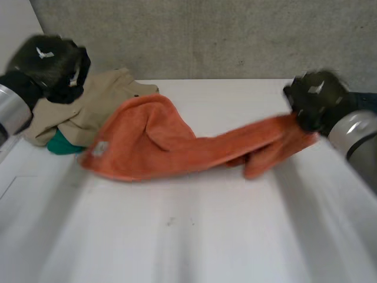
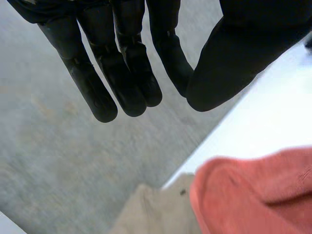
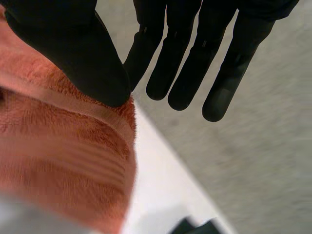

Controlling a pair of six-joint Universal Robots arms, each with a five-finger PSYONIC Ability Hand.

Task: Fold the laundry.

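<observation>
Head view shows the orange towel (image 1: 159, 144) as a long, bunched strip, its right end held up off the white table. It runs from the pile on the left across to the right hand (image 1: 315, 100), which is at the towel's narrow right end. In the right wrist view the thumb (image 3: 83, 53) rests on the hemmed edge of the towel, while the outer fingers (image 3: 187, 73) are straight and stand clear of the cloth — this hand is closed, pinching the edge between thumb and index finger. I judge that it holds this end to draw the towel away from the other laundry.

The left hand (image 1: 50, 62) hangs above the beige garment (image 1: 88, 109), which lies over a green cloth (image 1: 62, 144); the towel's wide end is against them. In the left wrist view its fingers (image 2: 122, 83) are straight and hold nothing, so it is empty. Probably it is there to take the towel's left end — both ends are needed to spread it flat. The folding itself is not yet begun: the towel is bunched in the middle, and no clean edge is laid over another.
</observation>
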